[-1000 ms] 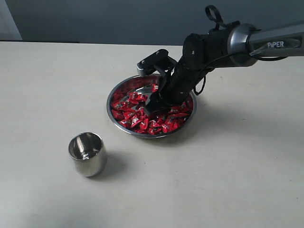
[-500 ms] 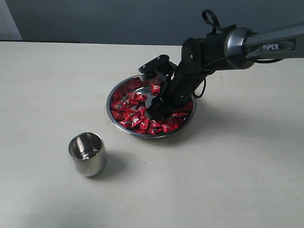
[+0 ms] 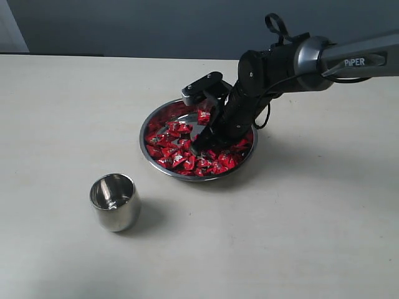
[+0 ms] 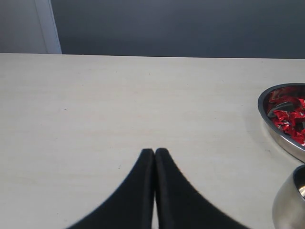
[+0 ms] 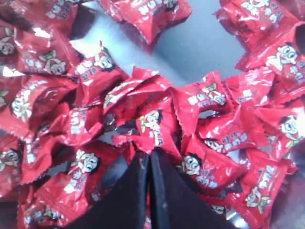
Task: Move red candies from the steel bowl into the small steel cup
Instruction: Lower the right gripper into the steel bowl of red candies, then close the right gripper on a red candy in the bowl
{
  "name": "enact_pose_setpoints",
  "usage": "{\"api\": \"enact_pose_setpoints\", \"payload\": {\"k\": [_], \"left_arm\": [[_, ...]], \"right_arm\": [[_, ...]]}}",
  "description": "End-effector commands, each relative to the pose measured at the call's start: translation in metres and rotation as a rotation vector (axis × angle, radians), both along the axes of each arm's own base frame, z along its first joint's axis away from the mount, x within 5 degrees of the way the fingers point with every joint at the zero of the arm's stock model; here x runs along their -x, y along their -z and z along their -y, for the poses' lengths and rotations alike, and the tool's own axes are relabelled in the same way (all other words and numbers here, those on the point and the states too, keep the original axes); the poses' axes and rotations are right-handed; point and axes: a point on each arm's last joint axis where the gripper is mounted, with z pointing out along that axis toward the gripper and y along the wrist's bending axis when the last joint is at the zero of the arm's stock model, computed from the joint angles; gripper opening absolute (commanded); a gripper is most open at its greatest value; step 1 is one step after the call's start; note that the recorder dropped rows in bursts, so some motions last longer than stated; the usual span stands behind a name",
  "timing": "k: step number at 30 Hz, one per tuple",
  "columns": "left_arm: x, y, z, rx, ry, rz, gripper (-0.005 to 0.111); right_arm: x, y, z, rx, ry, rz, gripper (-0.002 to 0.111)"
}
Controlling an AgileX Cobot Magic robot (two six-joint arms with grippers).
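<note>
1. A pale bench (image 3: pixel 299 237) fills the exterior view. Its far edge meets a dark wall. Wide bare surface runs along the near edge and out to both side edges.
2. The steel bowl (image 3: pixel 187 177) sits near the middle of the bench, closer to the far edge. The red candies (image 3: pixel 171 152) are heaped across its flat bottom. The small steel cup (image 3: pixel 114 202) stands upright toward the near-left corner, well apart from the bowl.
3. Only the right wrist view shows the pile up close. There the right gripper (image 5: pixel 149 155) has its jaws pressed together, tips against a candy. Whether a wrapper is pinched between them cannot be told.
4. Only the left wrist view shows the left gripper (image 4: pixel 154 153). Its jaws are closed on nothing, over bare bench.
5. The right arm (image 3: pixel 299 59) reaches in from the right edge of the bench. It bends at the wrist and angles steeply down into the middle of the bowl.
</note>
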Motion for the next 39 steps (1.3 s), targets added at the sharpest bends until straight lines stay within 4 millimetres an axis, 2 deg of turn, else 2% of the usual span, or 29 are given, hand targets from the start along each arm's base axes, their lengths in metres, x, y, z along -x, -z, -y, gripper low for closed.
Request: {"api": "enact_pose_setpoints", "payload": {"k": [1, 5, 9, 12, 18, 21, 24, 26, 39], "left_arm": [[0.0, 0.001, 0.0, 0.007, 0.005, 0.003, 0.0], [0.0, 0.001, 0.0, 0.007, 0.005, 0.003, 0.0], [0.0, 0.001, 0.0, 0.007, 0.005, 0.003, 0.0], [0.0, 0.001, 0.0, 0.007, 0.005, 0.003, 0.0], [0.0, 0.001, 0.0, 0.007, 0.005, 0.003, 0.0], [0.0, 0.001, 0.0, 0.007, 0.005, 0.003, 0.0], [0.0, 0.001, 0.0, 0.007, 0.005, 0.003, 0.0], [0.0, 0.001, 0.0, 0.007, 0.005, 0.003, 0.0], [0.0, 0.001, 0.0, 0.007, 0.005, 0.003, 0.0]], "right_arm": [[0.0, -0.029, 0.0, -0.037, 0.003, 0.059, 0.0], [0.003, -0.058, 0.001, -0.081, 0.009, 0.113, 0.0], [0.005, -0.069, 0.002, -0.098, 0.011, 0.138, 0.0], [0.005, -0.065, 0.002, -0.091, 0.011, 0.125, 0.0], [0.005, -0.044, 0.002, -0.046, -0.01, 0.052, 0.002], [0.006, -0.04, 0.002, -0.037, -0.018, 0.041, 0.016], [0.004, -0.041, 0.001, -0.045, -0.014, 0.06, 0.038], [0.003, -0.041, 0.001, -0.051, -0.011, 0.074, 0.044], [0.0, -0.038, -0.001, -0.07, 0.016, 0.087, 0.044]]}}
